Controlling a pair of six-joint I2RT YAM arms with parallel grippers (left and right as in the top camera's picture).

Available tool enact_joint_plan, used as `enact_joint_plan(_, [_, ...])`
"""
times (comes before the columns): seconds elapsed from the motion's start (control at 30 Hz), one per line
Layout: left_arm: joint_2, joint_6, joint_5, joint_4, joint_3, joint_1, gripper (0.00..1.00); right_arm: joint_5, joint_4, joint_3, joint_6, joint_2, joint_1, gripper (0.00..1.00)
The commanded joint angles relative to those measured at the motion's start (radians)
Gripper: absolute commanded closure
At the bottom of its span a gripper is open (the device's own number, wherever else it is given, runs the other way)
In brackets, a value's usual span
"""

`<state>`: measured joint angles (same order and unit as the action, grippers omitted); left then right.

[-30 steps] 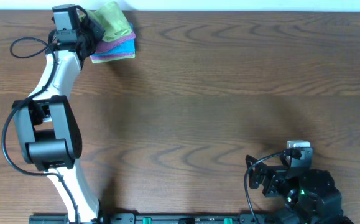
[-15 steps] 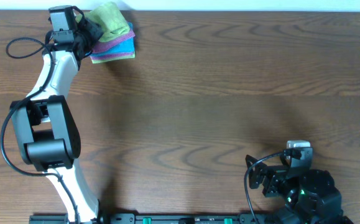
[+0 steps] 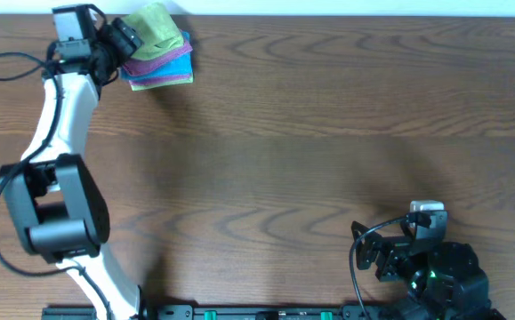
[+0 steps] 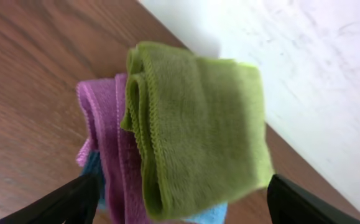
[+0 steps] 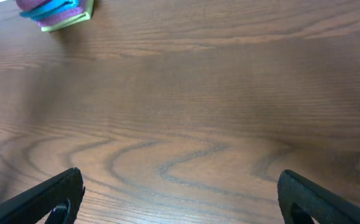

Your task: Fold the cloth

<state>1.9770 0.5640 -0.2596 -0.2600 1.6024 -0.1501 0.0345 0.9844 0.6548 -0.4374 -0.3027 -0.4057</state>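
Observation:
The cloth, lime-green and folded, lies on top of a stack at the table's far left corner. In the left wrist view the cloth fills the middle, with its folded edge facing left. My left gripper is just left of the stack and open. Its fingers stand wide on either side of the cloth's near end, and my left gripper holds nothing. My right gripper rests open near the front right over bare wood, with nothing at my right gripper.
Under the green cloth lie a purple folded cloth and a turquoise-blue folded cloth. The table's far edge and a white wall are right behind the stack. The stack shows far off in the right wrist view.
My left gripper's jaws have gone from shut to wide open, letting go of the green cloth. The left arm has drawn back a little to the left. The right arm has not moved.

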Motion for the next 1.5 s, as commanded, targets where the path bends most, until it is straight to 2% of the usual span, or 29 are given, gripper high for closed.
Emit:
enact_joint_plan(0.0, [-0.070,-0.071,0.016,-0.026,0.016,-0.003,0.11,0.010,0.003,-0.006,-0.011,0.005,0.008,0.01])
enact_joint_plan(0.23, [-0.177,-0.090,0.015,-0.124,0.016,0.000,0.02,0.010,0.003,-0.006,-0.011,0.005,0.008,0.01])
enact_joint_plan(0.4, [-0.248,-0.165,0.016,-0.244,0.016,0.021,0.04,0.010,0.003,-0.006,-0.011,0.005,0.008,0.01])
enact_joint_plan(0.6, [-0.298,-0.176,0.016,-0.399,0.016,0.047,0.05,0.010,0.003,-0.006,-0.011,0.005,0.008,0.01])
enact_joint_plan(0.73, [-0.311,-0.175,0.014,-0.451,0.016,0.064,0.05,0.010,0.003,-0.006,-0.011,0.005,0.008,0.01])
enact_joint_plan(1.0, [-0.322,-0.176,-0.112,-0.520,0.016,0.092,0.05,0.010,0.003,-0.006,-0.011,0.005,0.008,0.01])
enact_joint_plan(1.2, [-0.323,-0.225,-0.097,-0.626,0.016,0.189,0.05,0.010,0.003,-0.006,-0.011,0.005,0.008,0.01])
enact_joint_plan(1.47, [-0.356,-0.225,0.020,-0.752,-0.007,0.303,0.05,0.010,0.003,-0.006,-0.011,0.005,0.008,0.01])
